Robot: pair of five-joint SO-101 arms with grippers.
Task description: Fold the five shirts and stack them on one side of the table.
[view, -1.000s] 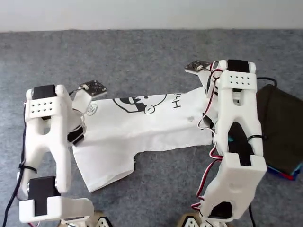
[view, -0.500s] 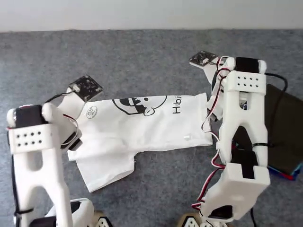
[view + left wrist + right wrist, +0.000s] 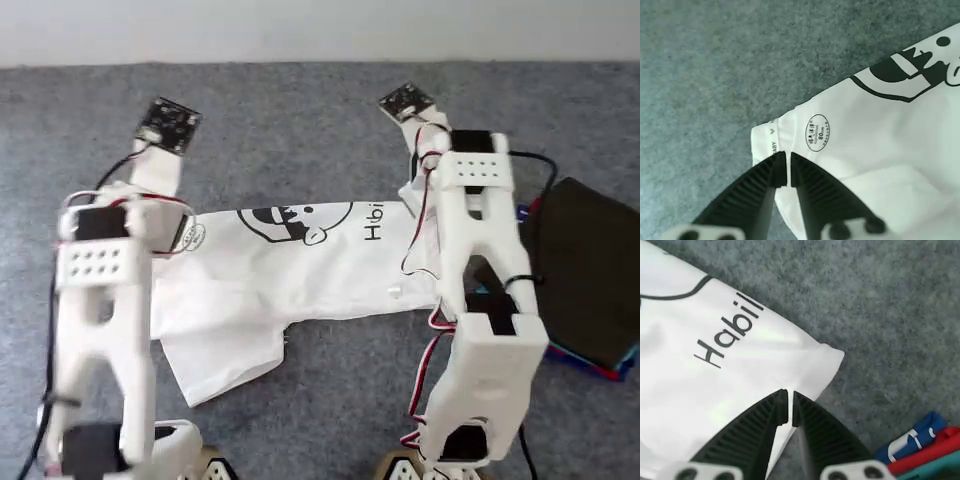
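A grey, carpet-like table (image 3: 300, 110) carries a white shirt (image 3: 300, 270) lying flat across its middle. The shirt's long axis runs from the table's left edge toward its right edge. One sleeve (image 3: 225, 360) sticks out toward the near edge on the left.

A stack of folded shirts (image 3: 590, 260) sits at the right edge, well apart from the left arm and just beside the right arm. It has a dark one on top, with blue and red edges showing beneath.

The left arm (image 3: 100, 290) stands over the shirt's neck end and the right arm (image 3: 480, 250) over its hem end, so each arm is nearest its own end.

The left claw (image 3: 782, 162) points down at the neck corner and the right claw (image 3: 788, 402) at the hem corner. On both, the jaws are drawn almost together with only a thin slit between. Neither claw nips the cloth. The body of the shirt spreads away from each claw toward the table's middle.

The shirt bears a black cartoon drawing (image 3: 295, 220) and a line of black lettering (image 3: 732, 335) near the hem end. An oval printed size stamp (image 3: 818, 132) and a small neck tag (image 3: 774, 142) lie at the neck, just beside the left claw.
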